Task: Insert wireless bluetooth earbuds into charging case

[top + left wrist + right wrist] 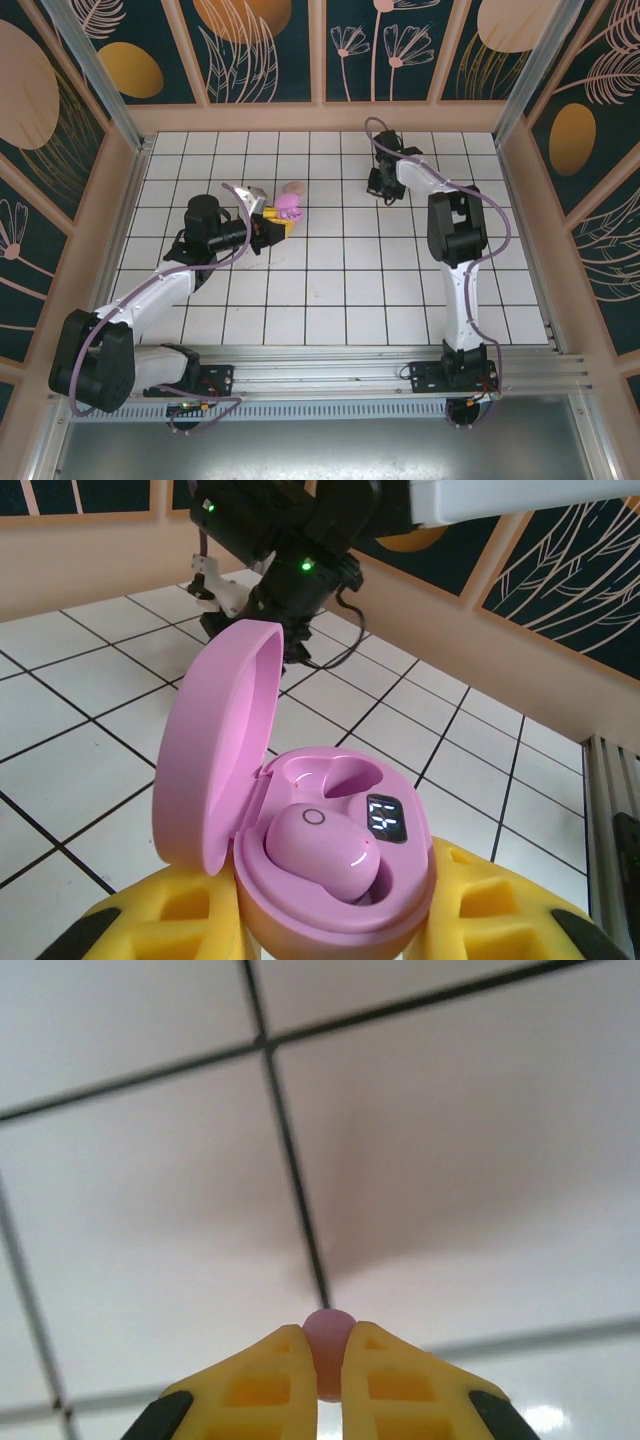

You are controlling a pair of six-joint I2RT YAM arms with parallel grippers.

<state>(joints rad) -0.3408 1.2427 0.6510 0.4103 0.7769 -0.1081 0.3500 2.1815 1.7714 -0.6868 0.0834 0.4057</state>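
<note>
Right gripper point(329, 1342) pinching pink earbud point(328, 1326), left gripper point(335, 920) clamping open pink case point(215, 750), display point(387, 818) lit.

White tiled floor point(450, 1160) lies close under the right jaws, a dark grout line point(290, 1160) running ahead from their tips. Beyond the left jaws stands a peach wall point(90, 570) with dark leaf-patterned panels point(560, 590); a metal rail point(608, 805) lies off to their right.

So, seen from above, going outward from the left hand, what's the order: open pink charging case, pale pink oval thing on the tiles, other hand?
1. Open pink charging case: gripped in the left hand.
2. Pale pink oval thing: on the tiles just beyond.
3. Right hand, pinching a tiny pink earbud: far right.
</note>
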